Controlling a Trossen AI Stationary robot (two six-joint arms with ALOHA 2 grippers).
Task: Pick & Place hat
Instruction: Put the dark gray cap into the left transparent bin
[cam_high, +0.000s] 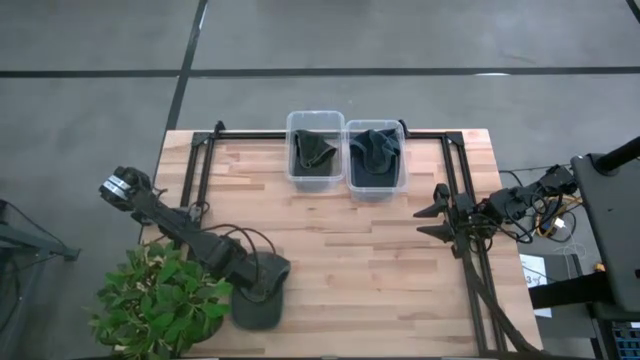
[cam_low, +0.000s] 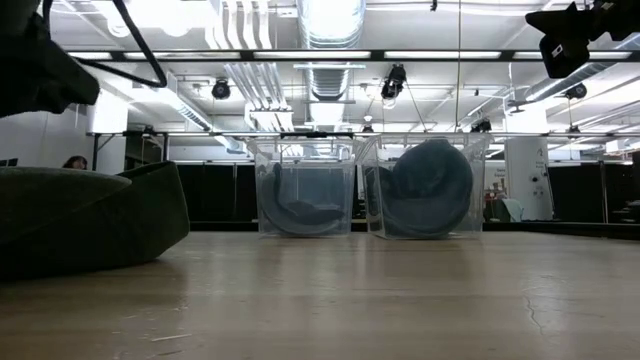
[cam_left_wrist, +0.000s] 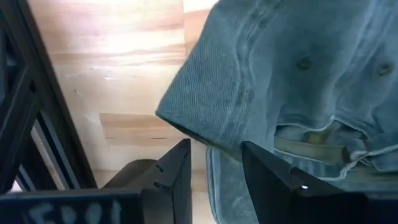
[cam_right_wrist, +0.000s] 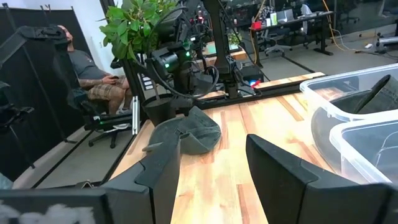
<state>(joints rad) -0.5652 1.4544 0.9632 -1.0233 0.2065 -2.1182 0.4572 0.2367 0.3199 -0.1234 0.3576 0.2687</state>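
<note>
Lying at the lower left of the high view, the hat looks soft, light and floppy. The left gripper has its fingers apart astride the brim edge, the firmest hold; the right gripper waits spread at right.

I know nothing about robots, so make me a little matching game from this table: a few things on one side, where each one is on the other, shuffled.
Things:
1. loose hat
2. potted plant
3. two clear bins
4. right gripper

Places:
A. over the table's right side, holding nothing
B. far edge of the table, side by side, a hat in each
C. off the table's near left corner
D. near left of the table, under the left gripper

Pairs: 1-D, 2-C, 3-B, 4-A
</note>
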